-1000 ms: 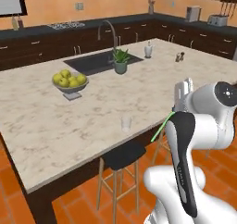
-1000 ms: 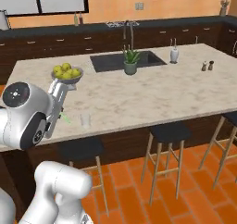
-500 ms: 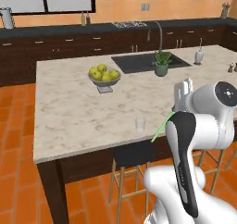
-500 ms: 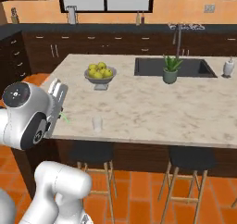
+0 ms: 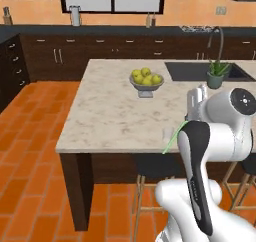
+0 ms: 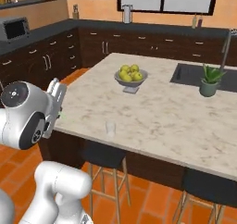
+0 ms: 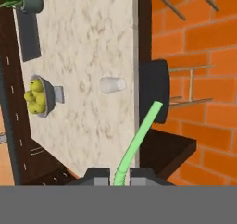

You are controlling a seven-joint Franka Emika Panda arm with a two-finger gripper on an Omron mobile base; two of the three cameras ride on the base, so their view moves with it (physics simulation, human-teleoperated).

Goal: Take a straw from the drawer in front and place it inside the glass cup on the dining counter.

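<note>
My gripper (image 7: 118, 177) is shut on the upper end of the light-green straw (image 7: 139, 140), which slants away over the counter's edge. In the left base view the straw (image 5: 174, 137) hangs down from the gripper (image 5: 189, 117) just right of the glass cup (image 5: 167, 133). The clear cup (image 7: 112, 84) stands upright on the beige marble dining counter (image 7: 88, 42), close to its near edge and some way beyond the straw's tip. It stands alone near the counter's front edge in the right base view (image 6: 110, 128). The drawer is out of view.
A grey footed bowl of yellow-green fruit sits mid-counter. A potted plant (image 6: 209, 82) stands beside the sink (image 6: 185, 75). Dark stools (image 7: 155, 96) are tucked under the counter's near edge. Dark wall cabinets (image 5: 100, 48) run along the back, over orange brick floor.
The base has moved, so the whole scene has shifted right in both base views. The counter's left end is now ahead. The arm still holds the straw the same way.
</note>
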